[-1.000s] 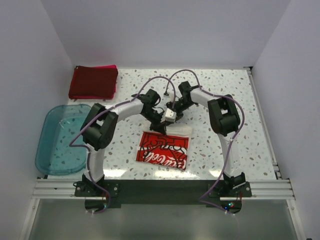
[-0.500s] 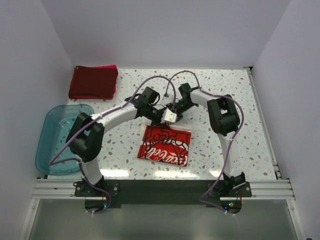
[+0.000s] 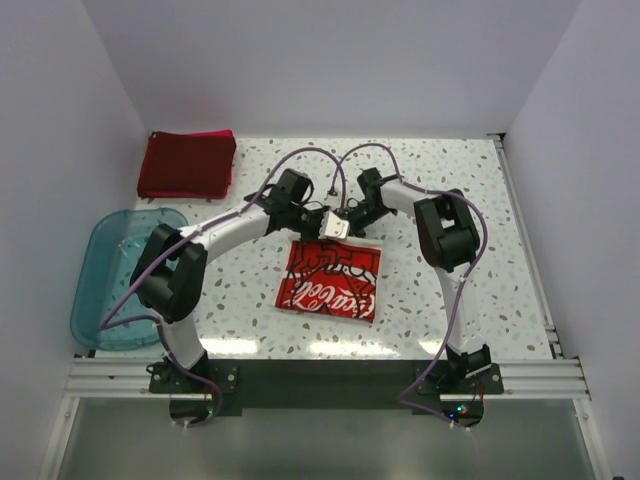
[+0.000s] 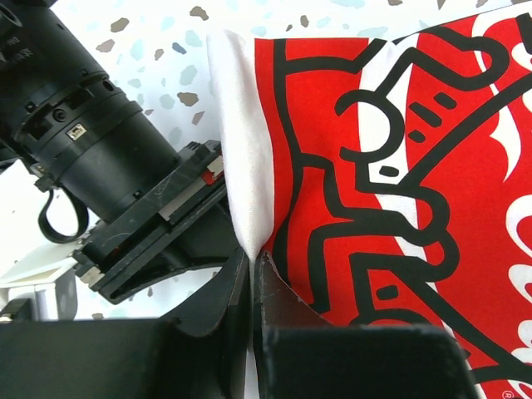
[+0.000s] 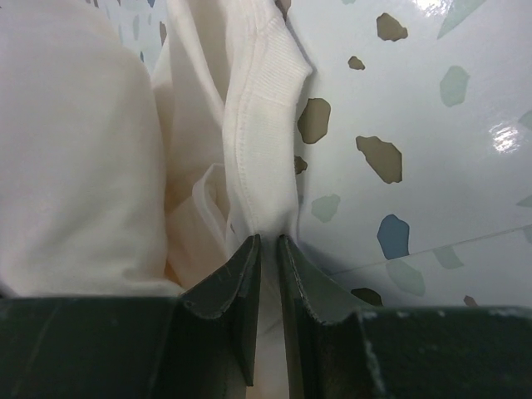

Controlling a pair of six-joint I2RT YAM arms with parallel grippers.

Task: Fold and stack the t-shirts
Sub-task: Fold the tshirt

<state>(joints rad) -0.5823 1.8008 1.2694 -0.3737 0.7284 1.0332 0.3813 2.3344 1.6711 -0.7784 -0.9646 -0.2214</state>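
My left fingers (image 4: 246, 278) are pinched almost closed on the white far edge of the printed t-shirt (image 3: 332, 282). My right fingers (image 5: 256, 253) are clamped narrowly on its ribbed edge, well right of the dark red stack (image 3: 187, 165). I reckon that if either thin pinch slips, that edge will go slack.

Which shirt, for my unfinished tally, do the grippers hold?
The cream printed shirt, pinched by the left gripper and right gripper; the dark red shirt and pink shirt lie stacked far left.

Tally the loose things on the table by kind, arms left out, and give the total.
T-shirts: 3 (cream-white shirt with red print, dark red shirt, pink shirt showing beneath it)
Teal tub: 1
Total: 4
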